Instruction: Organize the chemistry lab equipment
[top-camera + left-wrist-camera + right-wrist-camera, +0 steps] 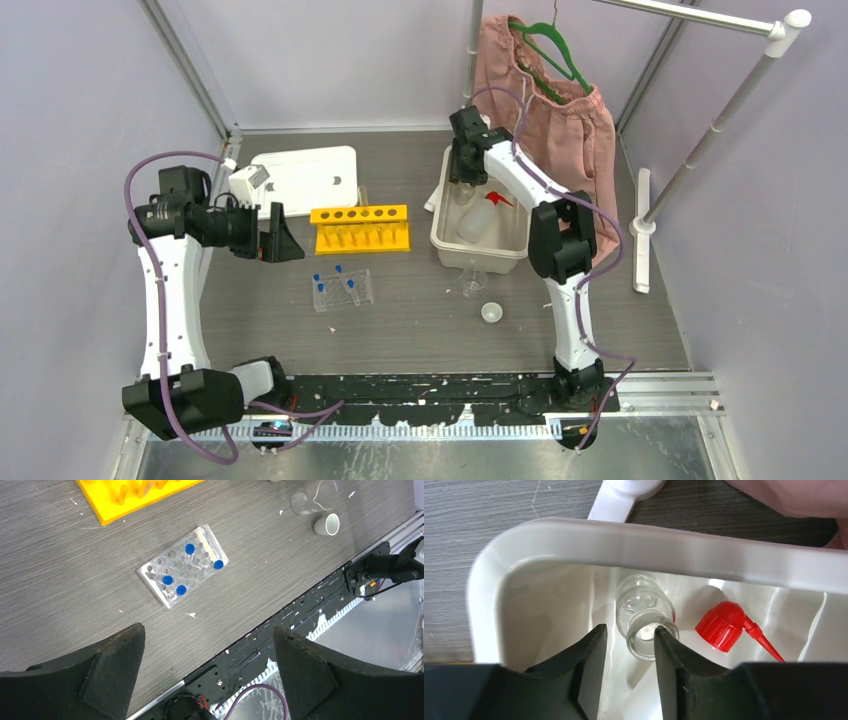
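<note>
The yellow six-hole tube rack stands mid-table. In front of it lies the clear grid rack with several small blue-capped tubes. The grid rack also shows in the left wrist view. My left gripper hangs open and empty, left of the yellow rack and above the table. My right gripper is open, low in the back-left of the white bin. A clear glass bottle lies just beyond its right fingertip, beside the red-spouted squeeze bottle. A small clear glass and a tiny white cup sit in front of the bin.
A white flat tray lies behind the yellow rack. Pink shorts on a green hanger hang from a metal clothes rail at back right, whose white base lies right of the bin. A black rail runs along the table's near edge.
</note>
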Controlling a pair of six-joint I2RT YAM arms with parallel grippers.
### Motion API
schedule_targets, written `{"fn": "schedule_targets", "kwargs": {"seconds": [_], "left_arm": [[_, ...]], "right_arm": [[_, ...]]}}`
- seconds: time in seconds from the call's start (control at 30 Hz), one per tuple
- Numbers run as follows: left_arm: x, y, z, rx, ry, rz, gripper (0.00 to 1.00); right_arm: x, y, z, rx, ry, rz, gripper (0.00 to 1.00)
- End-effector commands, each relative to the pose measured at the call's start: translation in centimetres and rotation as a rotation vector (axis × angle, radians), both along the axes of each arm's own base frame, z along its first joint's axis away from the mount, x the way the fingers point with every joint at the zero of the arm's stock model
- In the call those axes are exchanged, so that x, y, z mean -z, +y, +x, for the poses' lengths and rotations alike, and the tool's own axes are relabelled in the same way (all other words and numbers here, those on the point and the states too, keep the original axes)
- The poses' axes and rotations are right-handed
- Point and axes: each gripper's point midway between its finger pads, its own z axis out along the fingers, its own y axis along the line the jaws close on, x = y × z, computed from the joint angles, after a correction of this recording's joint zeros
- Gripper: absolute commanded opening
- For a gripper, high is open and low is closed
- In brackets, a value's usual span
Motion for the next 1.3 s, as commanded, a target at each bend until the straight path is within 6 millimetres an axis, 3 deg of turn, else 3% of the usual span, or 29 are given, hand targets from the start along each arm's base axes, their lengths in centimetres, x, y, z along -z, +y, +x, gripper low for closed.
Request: {"fn": "schedule_targets", "kwargs": {"seconds": [0.0, 0.13, 0.23, 0.3, 0.37, 0.4, 0.43, 0.5, 0.6, 0.73, 0.93, 1.27], "left_arm": [[-1.1, -0.4, 0.3, 0.019, -0.062, -0.012, 0.99], [-1.2, -0.6, 0.1, 0.022, -0.06, -0.024, 0.99], [-1.1, -0.7, -0.1, 0.024, -0.06, -0.026, 0.99], [-1.0, -0.7, -0.2, 0.025, -0.063, -0.026, 0.99], [-1.0, -0.8, -0.3, 0.025, -0.063, -0.027, 0.99], [-1.0, -0.8, -0.3, 0.025, -0.065, -0.027, 0.99], [-1.1, -0.8, -0.3, 0.025, -0.064, -0.026, 0.99], [-1.1, -0.8, -0.4, 0.03, -0.066, -0.027, 0.99], [-1.1, -0.8, -0.5, 0.032, -0.066, -0.026, 0.99], [-0.9, -0.8, -0.5, 0.031, -0.059, -0.026, 0.99], [-0.9, -0.8, -0.6, 0.028, -0.054, -0.029, 0.98], [-0.8, -0.5, -0.5, 0.025, -0.055, -0.009, 0.98]], "right_arm": [[-11.0, 1.3, 0.7, -0.019, -0.228, 0.087, 0.47], [-17.4, 1.8, -1.4, -0.038, -0.345, 0.112, 0.48], [-20.1, 2.0, -4.2, -0.049, -0.388, 0.089, 0.48], [-20.6, 2.4, -6.7, -0.071, -0.388, 0.089, 0.46], [-20.0, 2.8, -9.4, -0.101, -0.376, 0.079, 0.45], [-18.4, 2.7, -10.9, -0.114, -0.347, 0.06, 0.44], [-18.6, 3.0, -12.2, -0.131, -0.352, 0.071, 0.42], [-15.6, 3.2, -15.3, -0.164, -0.3, 0.06, 0.39], [-12.8, 3.7, -19.3, -0.204, -0.274, 0.054, 0.35], [-8.9, 4.1, -23.2, -0.231, -0.21, 0.046, 0.35], [-4.1, 3.9, -25.3, -0.236, -0.134, 0.015, 0.4], [-0.7, 2.9, -25.2, -0.238, -0.094, -0.091, 0.4]]}}
